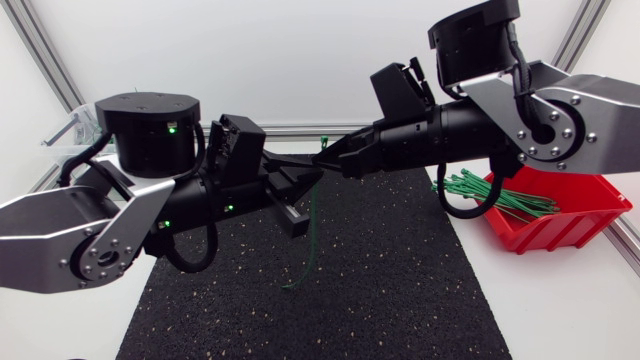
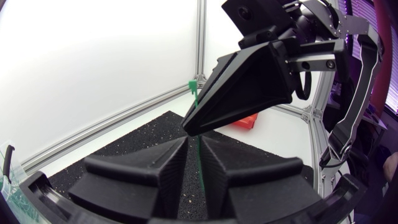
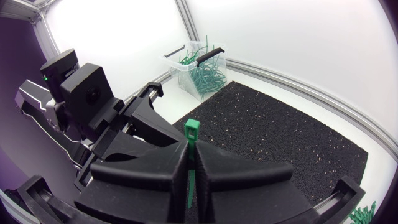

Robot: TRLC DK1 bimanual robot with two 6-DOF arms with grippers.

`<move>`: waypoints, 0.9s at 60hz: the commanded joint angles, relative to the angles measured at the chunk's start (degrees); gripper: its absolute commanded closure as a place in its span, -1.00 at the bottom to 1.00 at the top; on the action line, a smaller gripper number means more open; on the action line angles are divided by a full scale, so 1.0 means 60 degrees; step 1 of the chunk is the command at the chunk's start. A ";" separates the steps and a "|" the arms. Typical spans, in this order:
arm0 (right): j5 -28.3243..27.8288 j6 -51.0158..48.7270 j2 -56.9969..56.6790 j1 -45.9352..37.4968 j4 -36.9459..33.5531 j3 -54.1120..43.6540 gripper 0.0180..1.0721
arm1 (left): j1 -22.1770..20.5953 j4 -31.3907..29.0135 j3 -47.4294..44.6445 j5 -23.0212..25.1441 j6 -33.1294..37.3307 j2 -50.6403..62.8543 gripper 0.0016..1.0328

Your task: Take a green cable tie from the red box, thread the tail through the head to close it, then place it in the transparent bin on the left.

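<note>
Between the wedge fingers of the right claw (image 3: pixel 188 151), which is clenched on it, stands the slim green plastic cable tie (image 3: pixel 192 129), its square head poking out just past the fingertips. Nearly tip to tip with that claw sits the left claw (image 2: pixel 193 142), its fingers almost together around the strap and, as far as I can judge, grasping it too. Below the left claw the tail hangs loose toward the black speckled rubber mat (image 1: pixel 390 280) on the bench. Picking from the red plastic box (image 1: pixel 560 228), well behind the right claw, looks done, so threading is the step in hand, with the loop not yet closed. Next, the free tail must be curled up and steered into the small slot in the head, which probably calls for one claw to regrip nearer the tail end. Ahead of the right claw, beyond the left arm, sits the clear plastic bin (image 3: pixel 181 65).
</note>
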 commanded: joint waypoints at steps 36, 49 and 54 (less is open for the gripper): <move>-0.0883 -0.0636 -0.0578 -0.1081 -0.0206 -0.0030 -0.03 | 0.1708 -0.0962 0.0813 0.3300 -0.0289 0.0068 0.93; -0.2509 -0.1925 -0.0505 -0.2150 -0.0411 -0.0396 -0.04 | 0.2396 -0.1431 0.1516 0.5453 -0.0670 0.0331 0.93; -0.3183 -0.2218 -0.0490 -0.2443 -0.0573 -0.0557 -0.03 | 0.2499 -0.1431 0.1780 0.6054 -0.1299 0.0449 0.93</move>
